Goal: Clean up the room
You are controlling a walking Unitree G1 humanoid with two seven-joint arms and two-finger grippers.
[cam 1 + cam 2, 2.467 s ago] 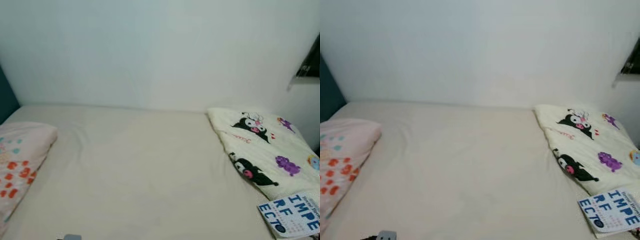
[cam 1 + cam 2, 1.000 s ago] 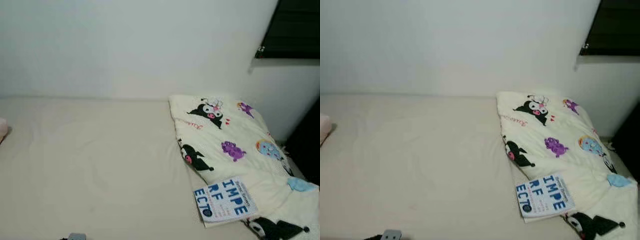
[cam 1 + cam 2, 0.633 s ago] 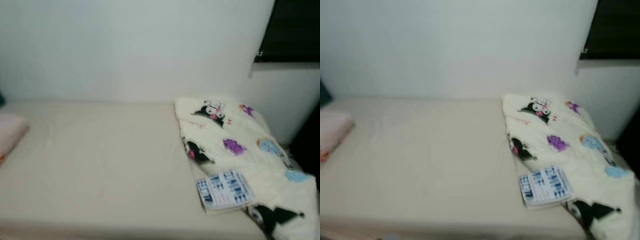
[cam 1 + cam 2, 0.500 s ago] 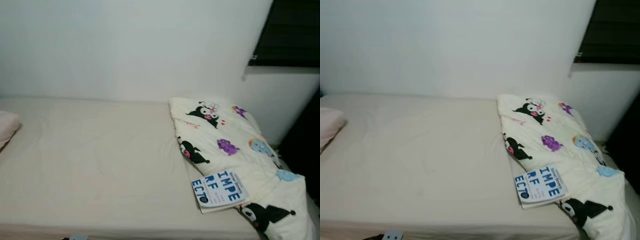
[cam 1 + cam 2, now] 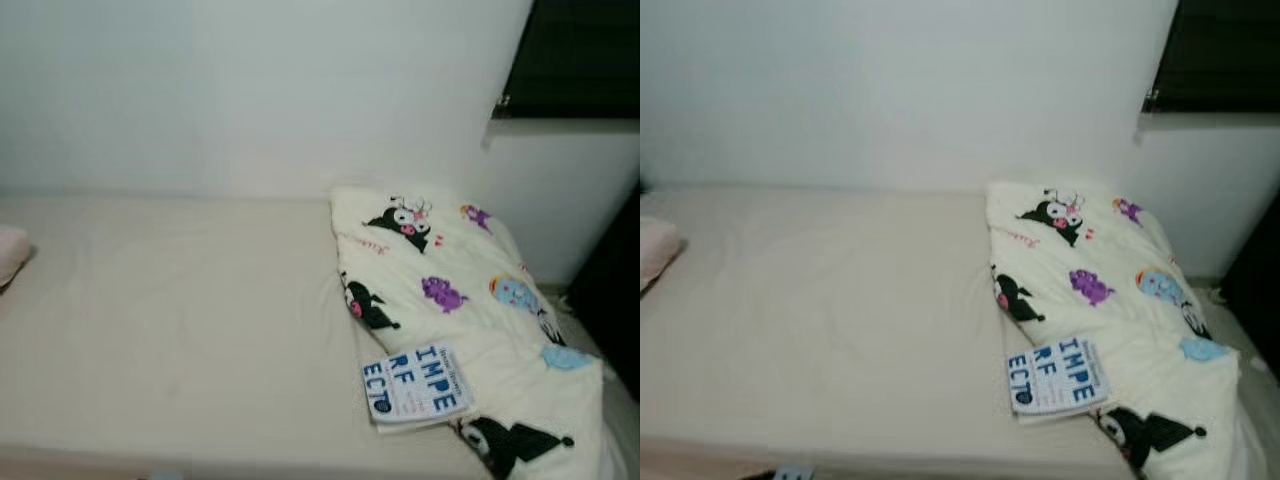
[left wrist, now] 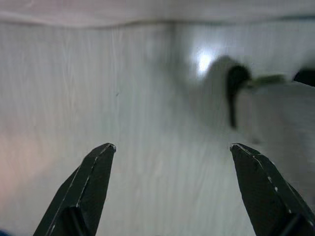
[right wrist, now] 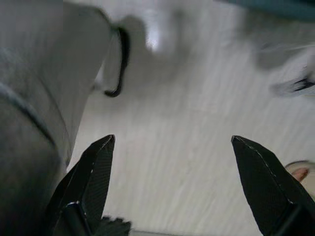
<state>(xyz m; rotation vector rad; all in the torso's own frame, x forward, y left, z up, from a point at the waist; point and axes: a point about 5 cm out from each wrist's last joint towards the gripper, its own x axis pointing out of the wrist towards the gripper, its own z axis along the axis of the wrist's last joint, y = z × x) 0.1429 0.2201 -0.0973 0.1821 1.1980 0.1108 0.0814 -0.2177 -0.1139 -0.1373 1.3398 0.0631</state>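
Risk assessment. The book lies at the near right of the bed, resting partly on the edge of the cartoon-print blanket and close to the bed's near edge. Because it sits on soft, uneven cloth, a push from an end effector instead of a clean pinch would likely slide it toward the edge and off onto the floor. A low approach could also catch a fold of the blanket along with the cover, dragging the bedding further out of order. The blanket itself is bunched along the right side, its near end spilling over the corner of the bed; pulling on one point would probably bunch it more rather than spread it. A pillow shows at the far left edge of the bed, well apart from the book and the blanket.

Pose of the arms. Both arms appear to be low and moving, judged from the wrist views, which look down on pale plank flooring. The left end effector has its two black fingers spread wide apart with nothing between them; a dark object lies on the floor beyond, too blurred to name. The right end effector is likewise spread wide and empty, with a grey shape beside it that cannot be identified. Neither is over the bed, so any reach for the book must begin from a lowered position.
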